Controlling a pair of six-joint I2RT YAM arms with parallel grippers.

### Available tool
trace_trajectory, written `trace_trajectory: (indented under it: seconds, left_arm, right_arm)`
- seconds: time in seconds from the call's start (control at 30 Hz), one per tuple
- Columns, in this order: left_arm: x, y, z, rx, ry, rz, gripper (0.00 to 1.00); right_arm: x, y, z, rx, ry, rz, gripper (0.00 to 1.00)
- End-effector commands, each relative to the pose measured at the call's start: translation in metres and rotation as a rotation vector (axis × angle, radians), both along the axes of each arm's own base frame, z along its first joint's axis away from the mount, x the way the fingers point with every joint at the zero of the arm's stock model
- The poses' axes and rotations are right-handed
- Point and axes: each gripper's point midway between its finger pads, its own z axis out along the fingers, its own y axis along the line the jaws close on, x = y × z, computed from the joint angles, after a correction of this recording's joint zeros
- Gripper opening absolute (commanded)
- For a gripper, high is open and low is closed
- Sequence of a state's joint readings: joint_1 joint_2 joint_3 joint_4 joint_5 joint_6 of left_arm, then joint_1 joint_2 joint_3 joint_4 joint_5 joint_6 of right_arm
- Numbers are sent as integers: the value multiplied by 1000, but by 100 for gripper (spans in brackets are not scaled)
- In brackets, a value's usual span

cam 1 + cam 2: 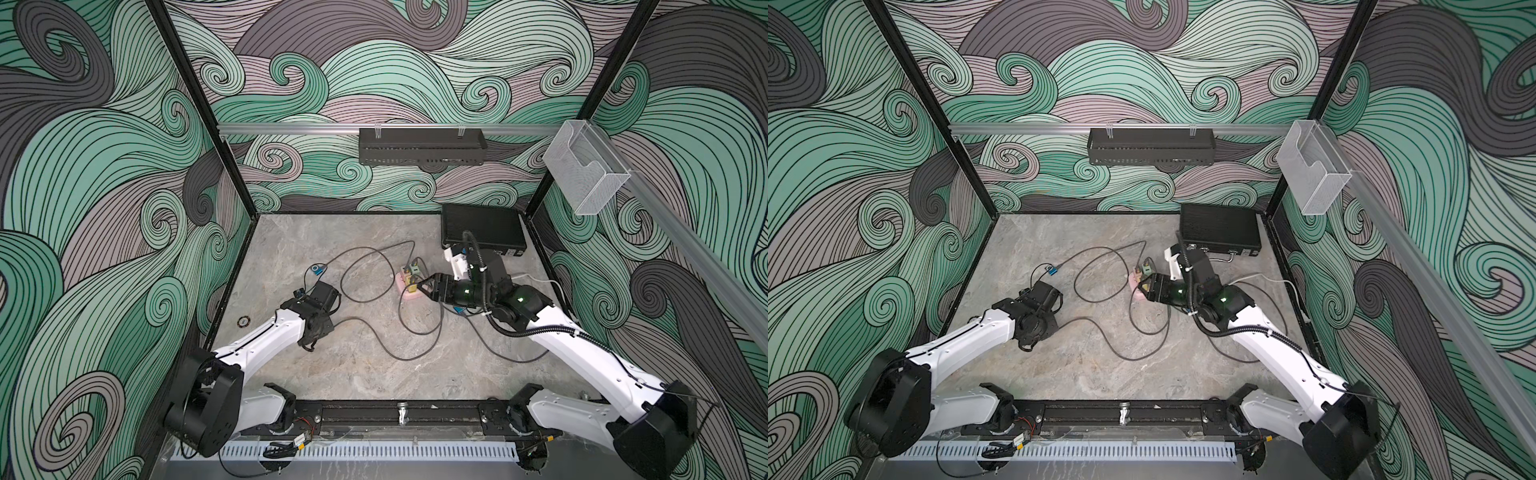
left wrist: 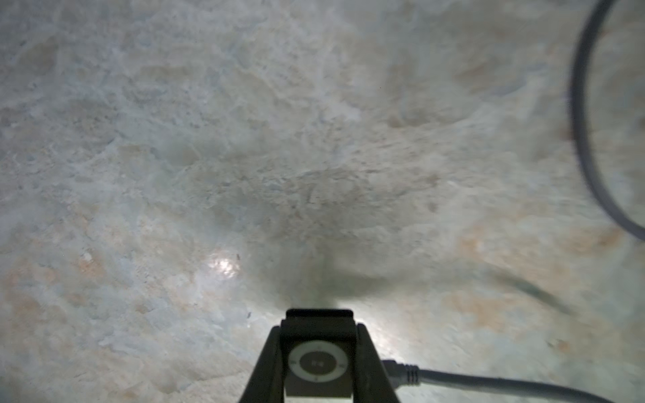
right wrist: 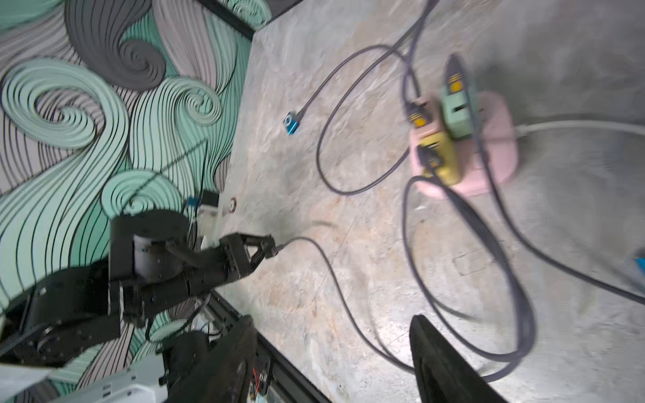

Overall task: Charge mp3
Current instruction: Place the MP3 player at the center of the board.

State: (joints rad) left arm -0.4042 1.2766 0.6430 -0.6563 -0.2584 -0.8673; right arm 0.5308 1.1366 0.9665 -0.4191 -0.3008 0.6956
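Mp3 (image 2: 318, 366), grey, clamped in L pincer (image 2: 318, 328) above surface (image 2: 209, 139); cable (image 2: 488, 382) plugged in its side. R pincer (image 1: 424, 286) spread wide, holds nothing, held high, well short of pink power strip (image 3: 495, 139) w/ adapters (image 3: 439, 153) plugged in.

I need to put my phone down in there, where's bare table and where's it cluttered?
Bare: the front strip along the black rail, nearer than the cables; the back-left corner behind the blue player. Crowded: cables looping round the pink power strip ahead of the right gripper.
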Motion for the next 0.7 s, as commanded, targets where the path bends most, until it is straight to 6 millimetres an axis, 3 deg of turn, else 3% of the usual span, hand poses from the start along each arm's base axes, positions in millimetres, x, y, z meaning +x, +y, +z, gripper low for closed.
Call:
trace_trajectory:
  seconds: [0.0,0.1,0.23,0.43,0.53,0.67]
  left_arm:
    - [8,6,-1,23,-1,1,7]
    - [12,7,-7,26,25,-8,11]
    - [21,5,-16,24,36,-40,25]
    - [28,14,-13,85,65,-41,37]
    - [35,15,-8,83,47,-43,39]
    - [41,19,-6,86,59,-42,42]
  right_arm:
    - [16,-32,-2,-19,20,-85,70]
    - [31,-61,-13,-74,-9,-141,73]
    - [48,-100,-34,-136,-12,-212,74]
    - [63,-144,-39,-157,-28,-321,75]
    - [66,-162,-44,-163,-16,-363,75]
    - [65,-171,-46,-168,-17,-372,75]
